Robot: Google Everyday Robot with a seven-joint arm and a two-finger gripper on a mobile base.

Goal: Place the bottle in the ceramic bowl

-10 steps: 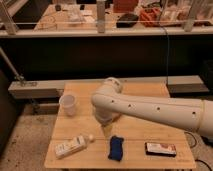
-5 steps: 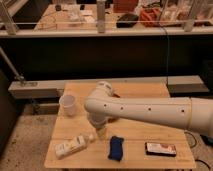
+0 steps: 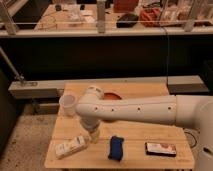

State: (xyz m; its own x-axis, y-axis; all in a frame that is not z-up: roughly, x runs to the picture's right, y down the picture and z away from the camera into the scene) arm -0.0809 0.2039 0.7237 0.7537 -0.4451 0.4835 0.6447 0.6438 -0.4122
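Lying flat on the tabletop [image 3: 137, 137], the bottle [image 3: 70, 146] is found just beside the gripper [image 3: 93, 135], on its picture-left side and slightly nearer the camera. Its long axis is set on a slant, from the near-left part of the tabletop up toward the gripper, so that one end almost reaches the gripper tip; that end carries the cap. The gripper is pointed down under the bulky white wrist, low over the wood, with its jaws spread apart and nothing held between them. The ceramic bowl [image 3: 112, 94] is seen beyond the gripper, largely hidden by the arm. A white cup [image 3: 68, 105] stands beyond and to the left of the gripper; a blue cloth-like object [image 3: 116, 148] lies just to its right, and a flat black-and-white box [image 3: 161, 149] farther right. A short shift leftward, with the jaws turned across the slanted axis, is judged to be needed.
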